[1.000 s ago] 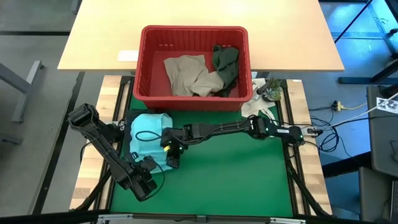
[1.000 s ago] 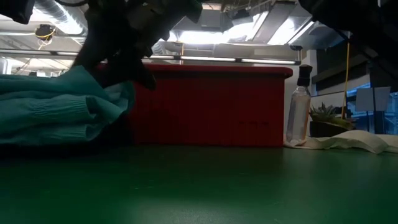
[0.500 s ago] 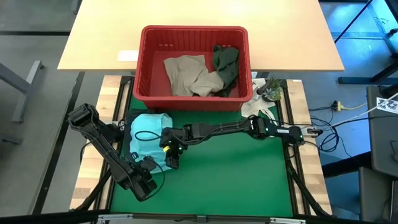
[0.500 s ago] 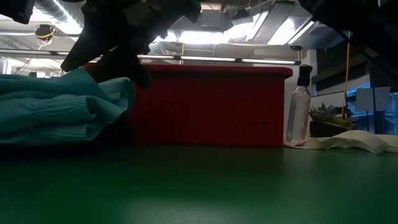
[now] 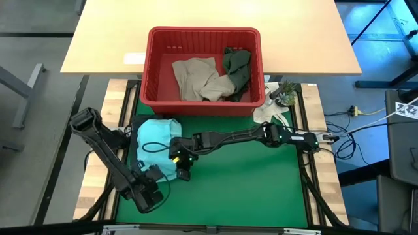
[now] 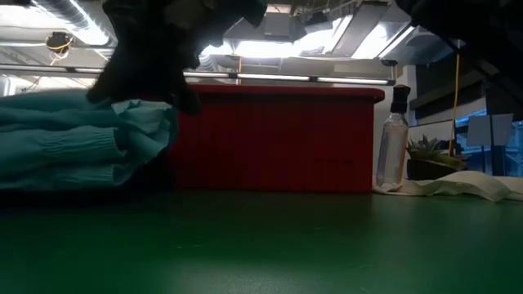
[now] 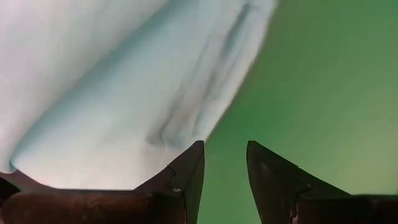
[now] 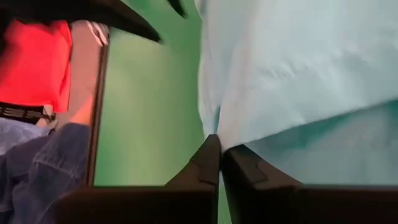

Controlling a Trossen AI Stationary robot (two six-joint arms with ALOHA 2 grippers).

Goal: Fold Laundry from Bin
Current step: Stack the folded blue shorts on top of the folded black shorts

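The light teal garment [image 5: 153, 140] lies folded on the green mat at the left, in front of the red bin [image 5: 204, 31]. In the bin lie a beige garment [image 5: 196, 78] and a dark olive one [image 5: 237, 65]. My right gripper [image 5: 182, 171] reaches across from the right and is shut at the teal garment's near right corner. My left gripper [image 5: 157, 175] hovers open over the garment's near edge [image 7: 180, 124], with only green mat between its fingers [image 7: 189, 168]. My right gripper pinches the teal garment's edge [image 8: 213, 127] at its near right corner between the two shut fingertips [image 8: 208, 158]. The fingers slant down from the table's right. The cloth puckers toward the tips. The rest of the garment [image 8: 298, 68] lies on the mat.
A spray bottle [image 6: 394, 139], a small plant [image 5: 285, 93] and a white cloth [image 6: 458, 186] stand at the bin's right end. The bin's red wall [image 6: 278, 139] closes the far side. Open green mat [image 5: 248, 183] lies to the right and near. A person's jeans [image 8: 37, 168] show beyond the table.
My right gripper has shut on the teal garment's near right corner. That corner, which stood up a little, now sits lower and bunched under the fingers. The rest of the garment has stayed where it was.
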